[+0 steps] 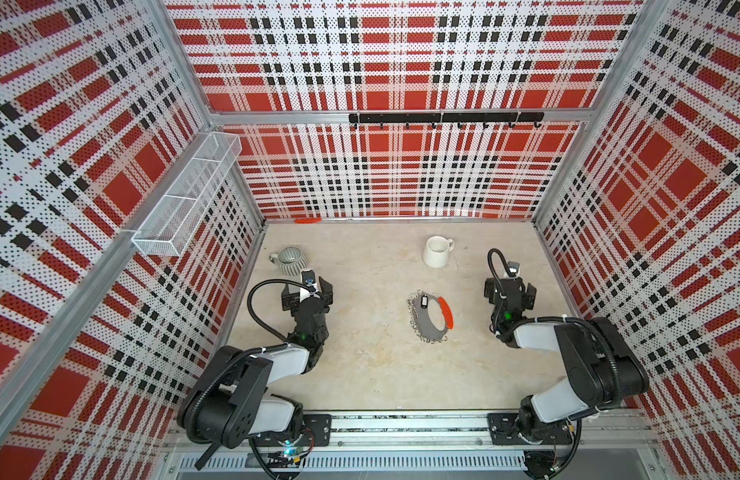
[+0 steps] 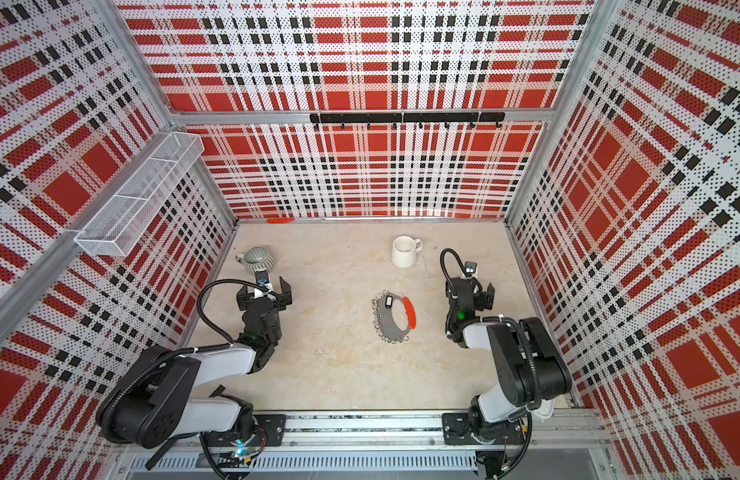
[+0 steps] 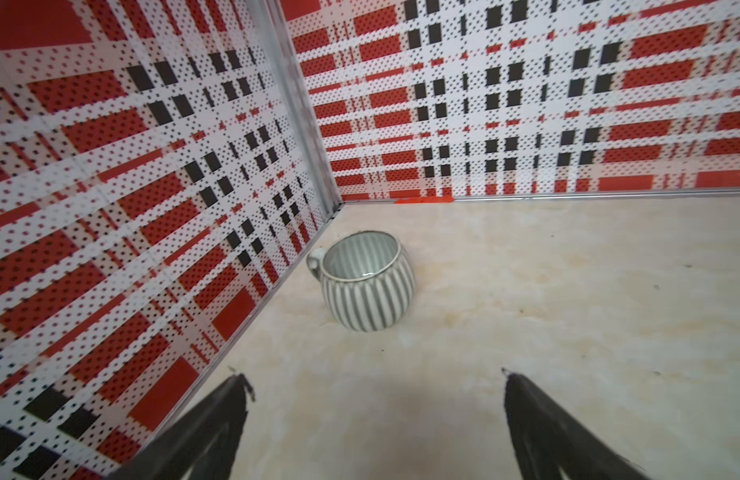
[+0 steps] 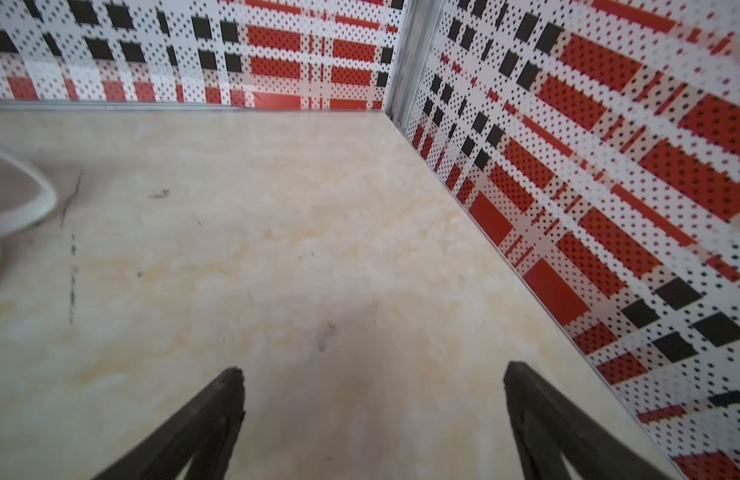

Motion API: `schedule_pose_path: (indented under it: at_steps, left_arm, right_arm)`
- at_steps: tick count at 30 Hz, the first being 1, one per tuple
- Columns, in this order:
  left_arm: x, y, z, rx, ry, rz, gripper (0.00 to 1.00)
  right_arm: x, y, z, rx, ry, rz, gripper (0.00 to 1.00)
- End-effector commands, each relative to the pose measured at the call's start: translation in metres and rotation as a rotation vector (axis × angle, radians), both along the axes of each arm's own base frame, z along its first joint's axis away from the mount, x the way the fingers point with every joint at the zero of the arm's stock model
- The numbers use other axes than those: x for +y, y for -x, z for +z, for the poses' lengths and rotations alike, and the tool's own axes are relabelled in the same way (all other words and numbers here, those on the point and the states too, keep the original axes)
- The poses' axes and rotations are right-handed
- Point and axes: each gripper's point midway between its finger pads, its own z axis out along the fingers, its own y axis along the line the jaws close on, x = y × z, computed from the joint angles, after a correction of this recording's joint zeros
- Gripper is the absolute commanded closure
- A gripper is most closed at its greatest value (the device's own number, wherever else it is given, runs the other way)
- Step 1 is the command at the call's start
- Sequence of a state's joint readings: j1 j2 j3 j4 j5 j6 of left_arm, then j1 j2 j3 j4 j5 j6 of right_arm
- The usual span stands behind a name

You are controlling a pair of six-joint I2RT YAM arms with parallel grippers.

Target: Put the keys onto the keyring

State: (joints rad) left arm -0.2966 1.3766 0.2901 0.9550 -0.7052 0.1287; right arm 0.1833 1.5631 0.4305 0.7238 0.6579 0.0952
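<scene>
The table (image 1: 360,374) is mostly bare in both top views. The left gripper (image 1: 306,291) sits left of centre and the right gripper (image 1: 509,289) right of centre. Both point toward the top of the frame, jaws spread wide with nothing between them. The keyring (image 1: 426,329) lies flat at centre, between the two and nearer the right gripper, off to that gripper's left. The key tag (image 1: 422,301) rests on the hoop's upper-left edge, its long axis running up the frame. Neither wrist view shows hoop or tag. Whether the tag is threaded onto one of the wire rings (image 1: 413,322) is too small to tell.
</scene>
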Motion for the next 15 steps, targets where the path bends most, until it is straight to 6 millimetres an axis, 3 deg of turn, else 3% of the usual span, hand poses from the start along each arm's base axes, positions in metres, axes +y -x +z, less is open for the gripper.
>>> schedule_pose_path:
  at_steps: [1, 5, 10, 13, 14, 15]
  left_arm:
    - [0.015, 0.001, 0.014, -0.107, 0.061, 0.049, 0.02]
    - [0.034, 0.003, 0.014, -0.165, 0.098, 0.082, 0.02]
    - [0.042, -0.002, 0.011, -0.2, 0.152, 0.053, 0.02]
    - [0.048, 0.001, 0.011, -0.25, 0.189, 0.022, 0.02]
    - [0.049, 0.002, 0.006, -0.235, 0.196, 0.014, 0.02]
    - [0.049, 0.003, 0.0, -0.224, 0.207, 0.013, 0.02]
  right_arm:
    - [0.003, -0.021, 0.035, -0.145, -0.005, 0.036, 0.0]
    - [0.006, -0.024, 0.035, -0.141, -0.007, 0.055, 0.0]
    - [0.0, -0.005, 0.04, -0.235, -0.057, 0.074, 0.0]
    - [0.015, -0.001, 0.041, -0.266, -0.069, 0.2, 0.0]
    - [0.018, 0.003, 0.034, -0.263, -0.085, 0.233, 0.0]
    - [0.016, 0.005, 0.039, -0.316, -0.076, 0.245, 0.0]
